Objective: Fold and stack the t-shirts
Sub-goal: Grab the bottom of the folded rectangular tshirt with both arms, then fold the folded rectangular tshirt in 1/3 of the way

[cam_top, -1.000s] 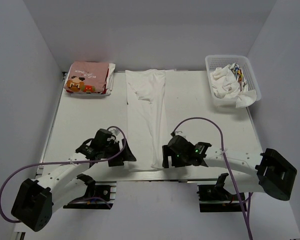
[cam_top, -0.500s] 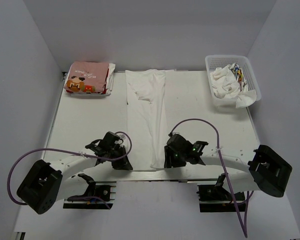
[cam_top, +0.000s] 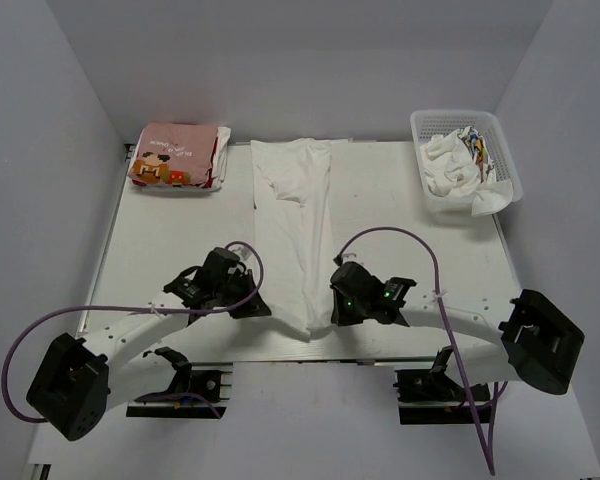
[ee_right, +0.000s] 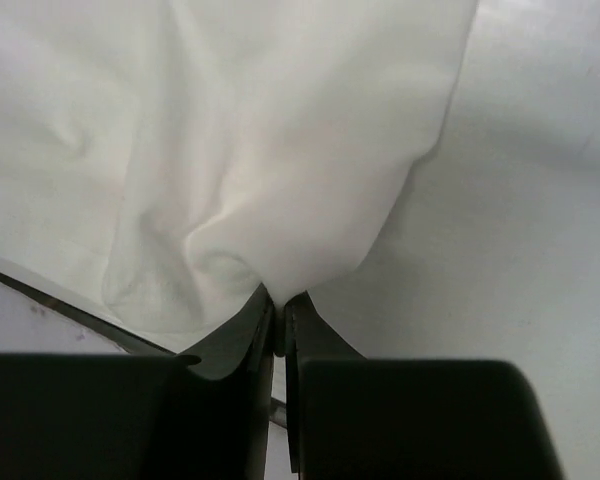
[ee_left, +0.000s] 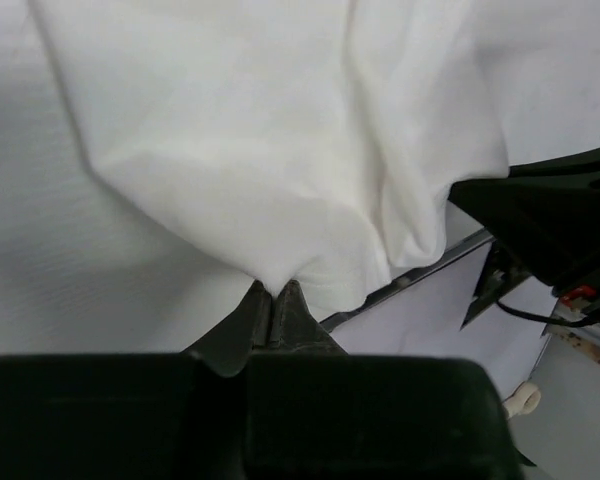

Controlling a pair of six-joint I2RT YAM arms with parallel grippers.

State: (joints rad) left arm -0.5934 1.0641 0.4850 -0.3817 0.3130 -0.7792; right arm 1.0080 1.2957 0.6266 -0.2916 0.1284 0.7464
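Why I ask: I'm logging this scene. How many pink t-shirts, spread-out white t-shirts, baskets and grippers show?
pink t-shirt: 1
white t-shirt: 1
basket: 1
grippers: 2 (left gripper, right gripper)
Total: 5

Both arms lie low and near, each reaching inward from its outer joint so the two wrists face one another. The left arm (cam_top: 130,335) runs from the near left up to its wrist. The left gripper (cam_top: 262,310) points right, its fingers closed to a thin pinch on a fold of the white t-shirt (cam_top: 295,220). The right arm (cam_top: 460,320) mirrors it from the near right. The right gripper (cam_top: 332,310) points left, its jaws pressed together on the same shirt's near end.
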